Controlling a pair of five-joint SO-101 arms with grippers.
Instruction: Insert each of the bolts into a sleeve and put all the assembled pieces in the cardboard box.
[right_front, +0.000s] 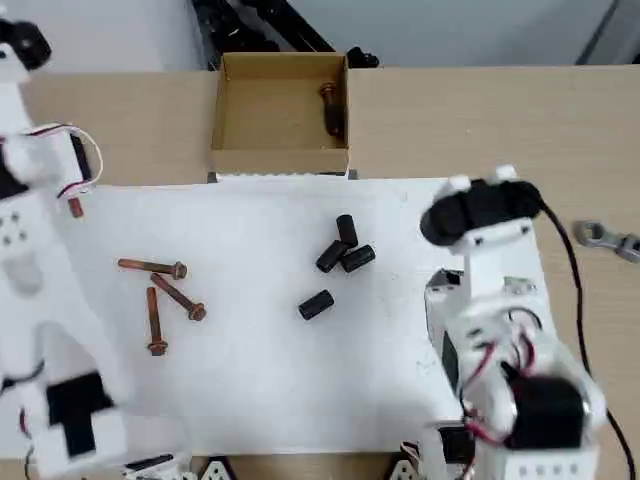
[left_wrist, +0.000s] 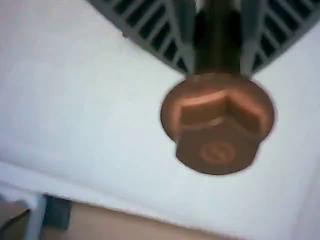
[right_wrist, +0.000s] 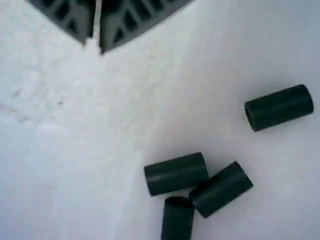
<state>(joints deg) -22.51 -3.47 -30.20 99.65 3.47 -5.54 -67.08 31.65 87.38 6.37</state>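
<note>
Copper-brown and close up, the held bolt (left_wrist: 217, 125) sits clamped between the fingers (left_wrist: 250, 30) of my left gripper (left_wrist: 216, 62). They are closed on its dark shank, and its hexagonal flanged head points out past the fingertips. From the high view, this left gripper (right_front: 75, 192) hangs over the left edge of the white sheet (right_front: 250, 370), with the held bolt (right_front: 76, 208) pointing down at it.

My right gripper (right_wrist: 95, 42) has its fingers pressed together with nothing between them, just a thin slit. It hovers above bare sheet on the right side.

Three loose bolts lie on the left part of the sheet. The flat bolt (right_front: 152, 266) lies crosswise, the slanted bolt (right_front: 180, 297) is just beside it, and the third bolt (right_front: 155, 322) runs toward my base.

Near the sheet's middle are the black sleeves. The clustered sleeves (right_front: 345, 250) are three lying together, seemingly touching, and the lone sleeve (right_front: 316, 305) rests a little apart from them. My right wrist view finds the clustered sleeves (right_wrist: 176, 173) and the lone sleeve (right_wrist: 278, 107) lying on their sides.

The cardboard box (right_front: 230, 110) stands on the wooden table (right_front: 450, 120), just beyond the sheet's far edge. One assembled piece (right_front: 331, 108) lies inside against its right wall. A wrench (right_front: 605, 237) rests on the table at the far right.
</note>
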